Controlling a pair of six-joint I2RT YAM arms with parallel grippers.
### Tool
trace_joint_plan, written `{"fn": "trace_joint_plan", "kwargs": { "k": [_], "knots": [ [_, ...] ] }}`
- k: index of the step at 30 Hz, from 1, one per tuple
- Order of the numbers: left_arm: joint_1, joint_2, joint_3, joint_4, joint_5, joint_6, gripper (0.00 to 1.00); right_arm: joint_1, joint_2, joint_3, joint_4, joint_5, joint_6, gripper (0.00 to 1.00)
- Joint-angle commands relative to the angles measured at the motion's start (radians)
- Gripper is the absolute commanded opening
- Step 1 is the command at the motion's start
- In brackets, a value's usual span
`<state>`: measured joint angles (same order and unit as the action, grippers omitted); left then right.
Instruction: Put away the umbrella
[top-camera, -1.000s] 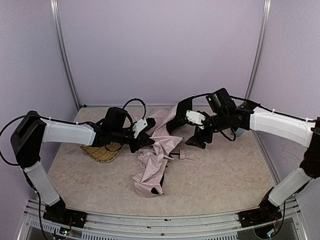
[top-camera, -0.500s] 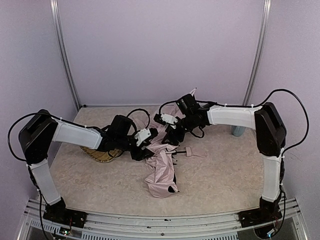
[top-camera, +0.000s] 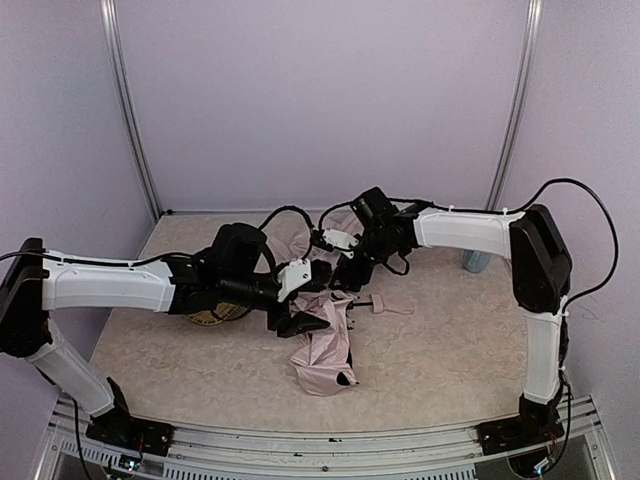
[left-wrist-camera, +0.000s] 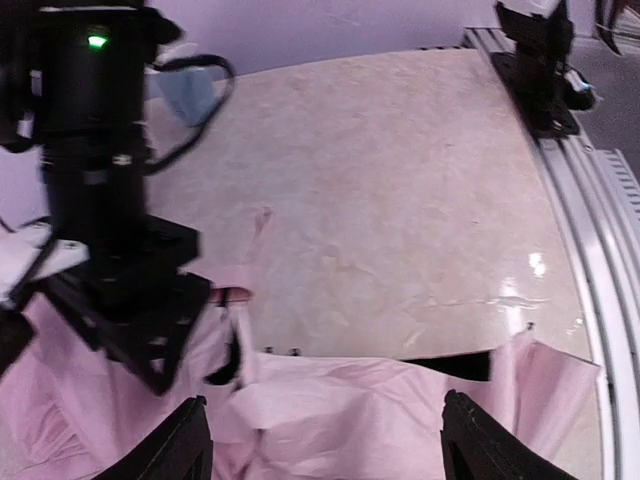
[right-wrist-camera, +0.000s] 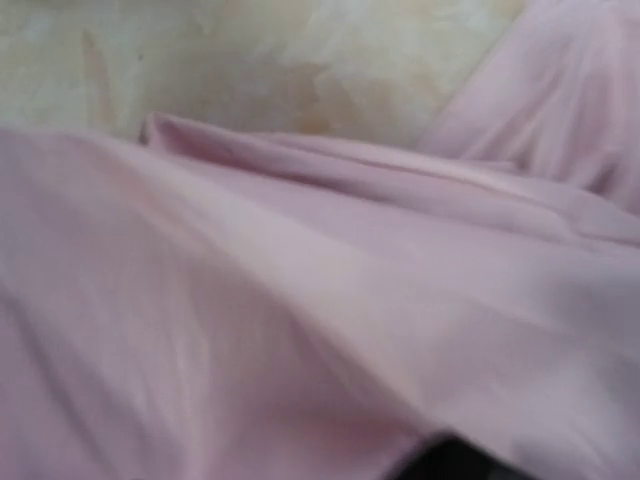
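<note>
The umbrella (top-camera: 322, 350) lies crumpled in the middle of the desk (top-camera: 450, 350) with its pink cloth loose, and it probably has to be gathered before stowing. Both arms reach in from either side, apparently to bunch it. The left pincer (left-wrist-camera: 325, 445) hangs spread wide, with cloth under and between its fingertips (nothing gripped). The right pincer (top-camera: 345, 272) is down in the cloth's middle, beside the handle (top-camera: 380, 303). Whether it is spread or clamped I cannot tell, since its own camera shows only pink.

free tabletop (top-camera: 460, 340) nr-right; umbrella (top-camera: 325, 350) heap mid, tray (top-camera: 207, 317) left
</note>
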<state>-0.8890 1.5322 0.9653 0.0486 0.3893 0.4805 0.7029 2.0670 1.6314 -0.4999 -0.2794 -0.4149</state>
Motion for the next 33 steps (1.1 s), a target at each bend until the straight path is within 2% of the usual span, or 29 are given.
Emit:
{"fn": "trace_joint_plan", "kwargs": {
  "k": [1, 6, 10, 21, 27, 33],
  "knots": [
    [-0.07, 0.023, -0.024, -0.135, 0.072, 0.033, 0.76, -0.017, -0.158, -0.079, -0.051, 0.077, -0.06, 0.71],
    [-0.112, 0.057, -0.05, -0.108, 0.085, 0.003, 0.76, -0.07, -0.137, -0.13, -0.164, 0.064, -0.075, 0.65],
    [-0.118, 0.093, -0.038, -0.105, 0.078, -0.019, 0.74, -0.063, -0.055, -0.111, -0.155, 0.061, -0.099, 0.57],
    [-0.081, -0.034, -0.134, -0.025, 0.002, -0.075, 0.75, -0.043, 0.116, -0.048, -0.099, 0.021, -0.184, 0.55],
    [-0.046, -0.078, -0.181, 0.042, -0.059, -0.114, 0.75, -0.044, 0.09, -0.119, -0.051, 0.031, -0.23, 0.21],
    [0.018, -0.096, -0.211, 0.139, -0.196, -0.211, 0.73, -0.043, -0.081, -0.257, 0.117, 0.08, -0.293, 0.04]
  ]
}}
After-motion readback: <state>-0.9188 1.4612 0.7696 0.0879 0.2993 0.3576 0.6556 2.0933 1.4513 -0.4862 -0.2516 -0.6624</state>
